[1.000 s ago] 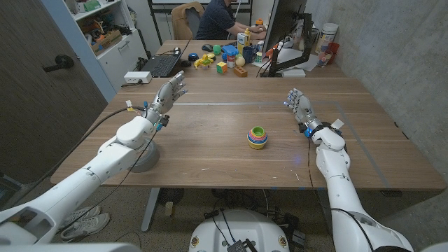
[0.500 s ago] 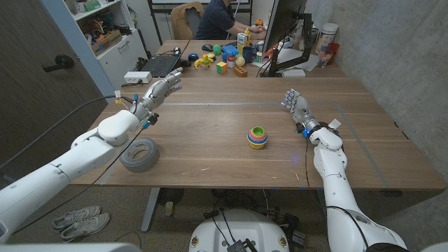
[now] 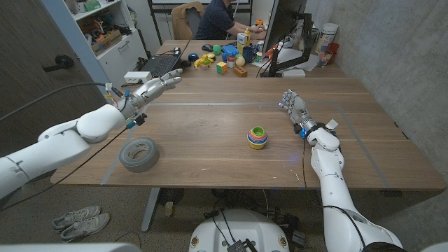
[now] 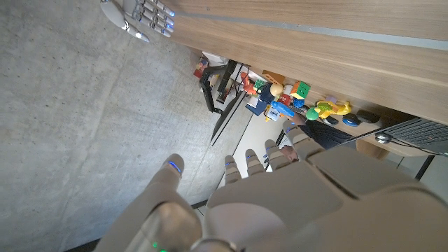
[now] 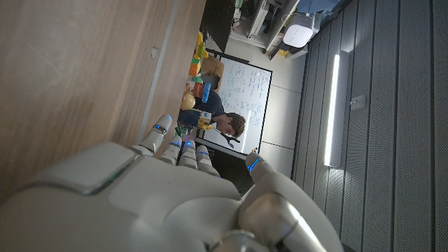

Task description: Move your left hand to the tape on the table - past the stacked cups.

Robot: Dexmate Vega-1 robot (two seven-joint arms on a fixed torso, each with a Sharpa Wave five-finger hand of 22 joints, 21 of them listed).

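The roll of grey duct tape (image 3: 138, 154) lies flat on the wooden table (image 3: 210, 140) near its front-left edge, well apart from the stacked cups (image 3: 257, 137) at mid-table. It looks thick and fairly heavy, stiff in the ring, with a matte wrap that probably won't slip; the outer rim or the open core offers the best hold. The left hand (image 3: 149, 89) hangs beyond the roll, fingers outstretched and holding nothing. The right hand (image 3: 295, 107) is likewise loose and unoccupied.

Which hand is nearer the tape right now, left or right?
The left hand, fingers spread above the table's left side with the grey tape near its forearm. The right hand is across the table, beyond the stacked cups.
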